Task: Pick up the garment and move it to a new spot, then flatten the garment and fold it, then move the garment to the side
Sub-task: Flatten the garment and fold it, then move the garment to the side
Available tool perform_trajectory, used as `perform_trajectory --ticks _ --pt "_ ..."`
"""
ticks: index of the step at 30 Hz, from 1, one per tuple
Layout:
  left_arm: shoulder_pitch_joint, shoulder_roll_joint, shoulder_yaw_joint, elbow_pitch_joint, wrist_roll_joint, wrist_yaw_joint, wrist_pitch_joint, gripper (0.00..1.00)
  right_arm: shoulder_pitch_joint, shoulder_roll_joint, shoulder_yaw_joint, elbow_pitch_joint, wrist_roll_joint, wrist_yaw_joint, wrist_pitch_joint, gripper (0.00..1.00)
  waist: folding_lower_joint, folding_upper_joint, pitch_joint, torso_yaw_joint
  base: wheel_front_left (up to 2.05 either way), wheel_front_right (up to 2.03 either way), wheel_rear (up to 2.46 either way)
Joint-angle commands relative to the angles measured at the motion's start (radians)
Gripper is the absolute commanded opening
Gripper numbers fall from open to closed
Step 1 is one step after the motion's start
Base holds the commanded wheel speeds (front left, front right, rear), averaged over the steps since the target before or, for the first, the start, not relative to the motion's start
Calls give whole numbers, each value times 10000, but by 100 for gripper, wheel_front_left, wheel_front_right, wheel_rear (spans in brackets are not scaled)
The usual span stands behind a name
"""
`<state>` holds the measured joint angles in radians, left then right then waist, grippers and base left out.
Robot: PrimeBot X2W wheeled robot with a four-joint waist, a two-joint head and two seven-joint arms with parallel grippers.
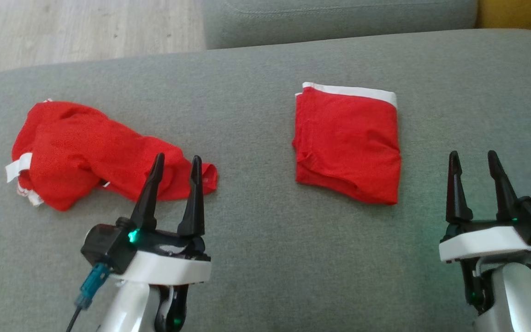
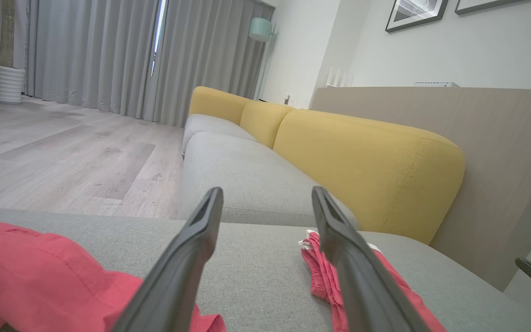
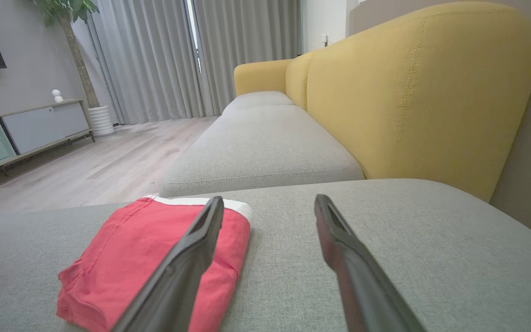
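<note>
Here, the left gripper (image 1: 178,158) and right gripper (image 1: 472,154) stand released and empty, and a shallow pinch on the crumpled garment (image 1: 76,147) just ahead of the left one could slip.

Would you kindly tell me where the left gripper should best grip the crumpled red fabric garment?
Probably the crumpled red fabric garment, at its tail end nearest the open left gripper, from above: it lies thin and flat there.
</note>
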<state>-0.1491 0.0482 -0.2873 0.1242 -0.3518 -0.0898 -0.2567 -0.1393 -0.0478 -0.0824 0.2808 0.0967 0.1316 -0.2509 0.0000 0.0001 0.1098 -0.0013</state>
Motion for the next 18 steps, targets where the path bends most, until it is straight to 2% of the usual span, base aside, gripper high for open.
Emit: perform_trajectory --ticks 1,9,18 --pt "-219 20 320 -326 29 -73 -51 100 -331 -26 169 -325 -44 -9 -108 100 0 -1 80 101 0 0 0" --pt "-395 20 63 -374 -5 -79 -51 100 -1021 -25 -85 394 -299 -9 280 100 0 -1 584 598 0 0 0" --pt "-693 20 -313 -303 -152 -59 -51 100 -2392 -25 -319 2609 166 -9 1485 100 0 -1 1155 1341 0 0 0"
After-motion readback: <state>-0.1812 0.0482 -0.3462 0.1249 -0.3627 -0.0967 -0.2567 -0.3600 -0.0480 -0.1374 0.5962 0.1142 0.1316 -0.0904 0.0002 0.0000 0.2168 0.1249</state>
